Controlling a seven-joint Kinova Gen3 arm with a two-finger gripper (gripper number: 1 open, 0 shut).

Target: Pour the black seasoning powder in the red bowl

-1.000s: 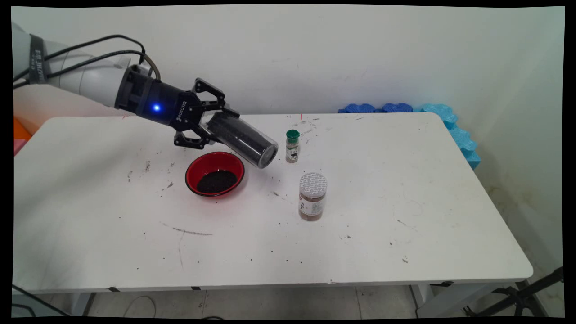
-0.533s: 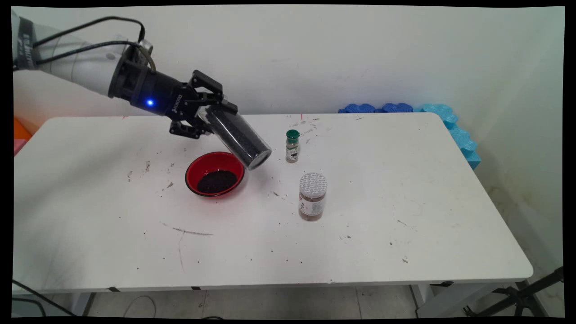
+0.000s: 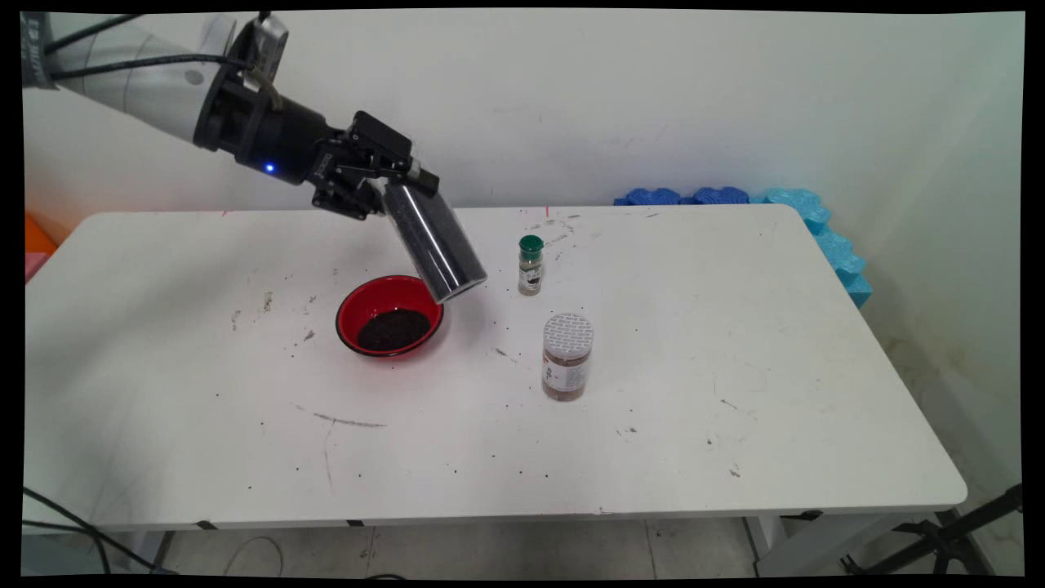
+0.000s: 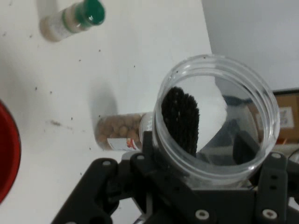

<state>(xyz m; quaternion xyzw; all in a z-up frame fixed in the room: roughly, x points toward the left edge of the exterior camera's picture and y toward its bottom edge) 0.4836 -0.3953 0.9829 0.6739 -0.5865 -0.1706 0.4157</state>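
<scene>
Main view: gripper [image 3: 384,181] has risen and swung since a second ago; fingers pinch a clear jar [image 3: 433,242], now steeper, base down-right above the red bowl's [image 3: 351,306] far rim; dark grains lie in the bowl; green-capped bottle [image 3: 531,265] and foil-topped jar [image 3: 567,357] stand just right on the scuffed table [image 3: 735,367].
Hand view: jar [image 4: 215,116] round, open, transparent plastic; black granules cling along one inner side.

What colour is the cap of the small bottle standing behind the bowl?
Green. The small bottle's cap shows best in the hand view.
</scene>
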